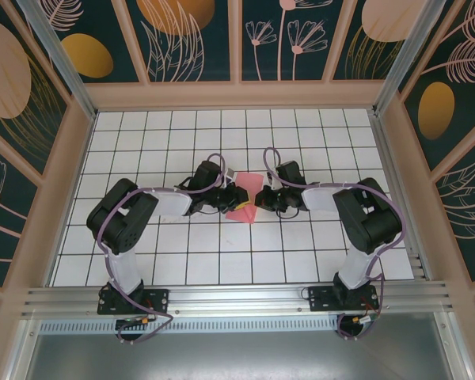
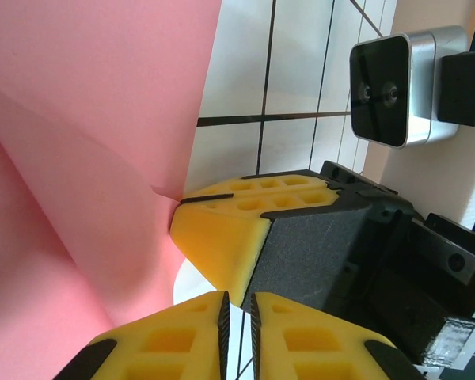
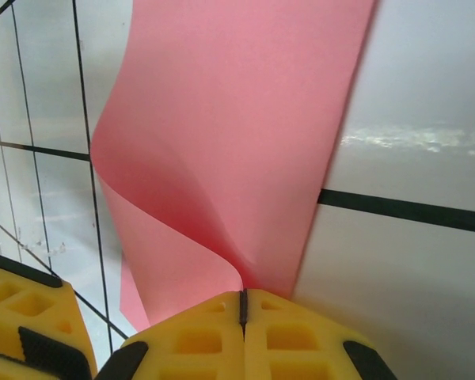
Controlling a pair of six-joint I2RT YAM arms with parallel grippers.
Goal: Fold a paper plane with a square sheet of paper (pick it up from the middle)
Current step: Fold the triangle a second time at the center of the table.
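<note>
The square sheet of paper [image 1: 241,206] is lifted between both arms above the bench [image 1: 301,253]. The right tool [image 3: 242,313] pinches its edge; the left tool [image 2: 237,328] looks nearly pressed together, its hold unclear. Only a soft bend shows; most folding remains.

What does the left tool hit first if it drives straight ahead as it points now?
Most likely the right tool: its yellow fingers sit directly ahead of the left tool, pinching the edge of the pink paper sheet. Depth is unclear, but the gap looks small.
</note>
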